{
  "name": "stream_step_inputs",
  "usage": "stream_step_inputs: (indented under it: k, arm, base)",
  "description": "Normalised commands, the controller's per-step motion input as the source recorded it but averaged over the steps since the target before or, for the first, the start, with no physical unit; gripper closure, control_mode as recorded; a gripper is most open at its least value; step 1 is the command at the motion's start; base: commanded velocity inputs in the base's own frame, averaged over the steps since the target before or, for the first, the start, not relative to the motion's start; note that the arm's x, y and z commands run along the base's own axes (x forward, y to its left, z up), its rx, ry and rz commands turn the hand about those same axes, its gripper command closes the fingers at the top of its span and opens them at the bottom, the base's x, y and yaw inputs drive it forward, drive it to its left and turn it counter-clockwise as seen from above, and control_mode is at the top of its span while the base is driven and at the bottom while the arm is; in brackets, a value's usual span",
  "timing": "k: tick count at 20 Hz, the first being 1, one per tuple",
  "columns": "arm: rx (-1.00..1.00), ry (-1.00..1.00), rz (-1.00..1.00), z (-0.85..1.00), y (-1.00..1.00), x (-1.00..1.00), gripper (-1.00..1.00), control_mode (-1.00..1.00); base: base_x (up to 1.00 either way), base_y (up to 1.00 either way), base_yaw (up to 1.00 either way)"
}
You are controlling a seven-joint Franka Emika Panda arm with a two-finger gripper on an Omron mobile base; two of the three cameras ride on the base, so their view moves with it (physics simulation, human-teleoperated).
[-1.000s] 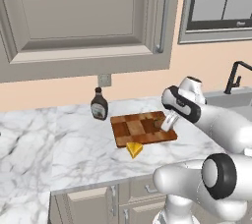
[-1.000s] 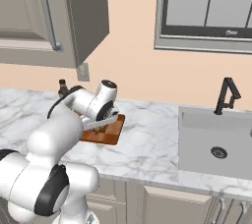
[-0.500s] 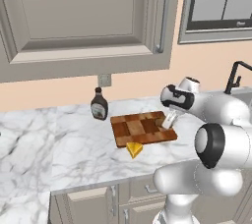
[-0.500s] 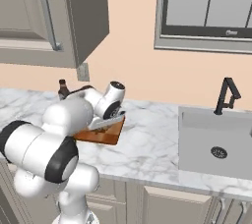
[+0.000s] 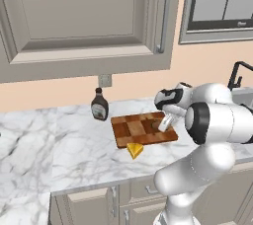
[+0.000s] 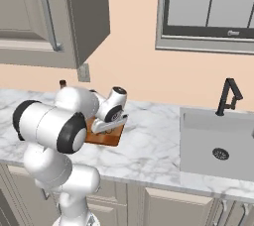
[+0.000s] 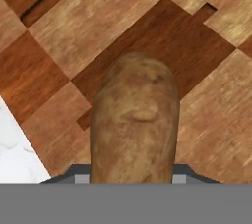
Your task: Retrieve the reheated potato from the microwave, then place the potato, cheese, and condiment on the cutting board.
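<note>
Simulated kitchen, marble counter point(image 5: 64, 145), arm reaching fwd over the cutting board point(image 5: 136, 129).

Gripper point(image 5: 166, 123): lowered at the board's right end in the left base view; in the right base view point(image 6: 106, 126) it sat low over the board's point(image 6: 108, 137) middle and far part. Fingers closed on the potato point(image 7: 134, 122), which filled the centre of the hand view btw. the two finger tips, long axis running away from the camera. Potato was directly over the board's point(image 7: 59, 26) light and dark blocks; whether it touched the wood or hung just above could not be told. In the left base view only a small brown bit point(image 5: 161, 126) showed beside the pale fingers.

Cheese point(image 5: 135, 150): yellow wedge on the counter, just off the board's front edge, near its left corner; not on the board.

Condiment point(image 5: 100, 105): dark bottle w/ pale label, upright on the counter, beside the board's back-left corner, near the wall; apart from the board.

Other items: closed wall cabinet point(image 5: 84, 17) w/ vertical handle above the counter; outlet plate point(image 5: 104, 80) on the wall behind the bottle; sink point(image 6: 216, 143) w/ black faucet point(image 6: 227, 96) to the robot's right, well apart from the board.
</note>
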Motion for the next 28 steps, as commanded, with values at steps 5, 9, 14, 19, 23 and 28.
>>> stream_step_inputs:
  k: [5, 9, 14, 19, 23, 28]
  arm:
    - [0.00, 0.00, 0.00, -0.27, 0.00, 0.46, 1.00, -1.00]
    - [0.00, 0.00, 0.00, -0.23, -0.04, 0.42, 1.00, -1.00]
    - [0.00, 0.00, 0.00, -0.42, 0.03, 0.04, 1.00, -1.00]
    - [0.00, 0.01, 0.00, -0.44, 0.11, -0.03, -1.00, -1.00]
    - [0.00, 0.03, 0.00, -0.14, 0.02, 0.00, -1.00, -1.00]
    - [0.00, -0.01, 0.00, 0.12, 0.00, -0.10, -1.00, -1.00]
  base:
    - [0.00, 0.00, 0.00]
    - [0.00, 0.00, 0.00]
    - [0.00, 0.00, 0.00]
    - [0.00, 0.00, 0.00]
    - [0.00, 0.00, 0.00]
    - [0.00, 0.00, 0.00]
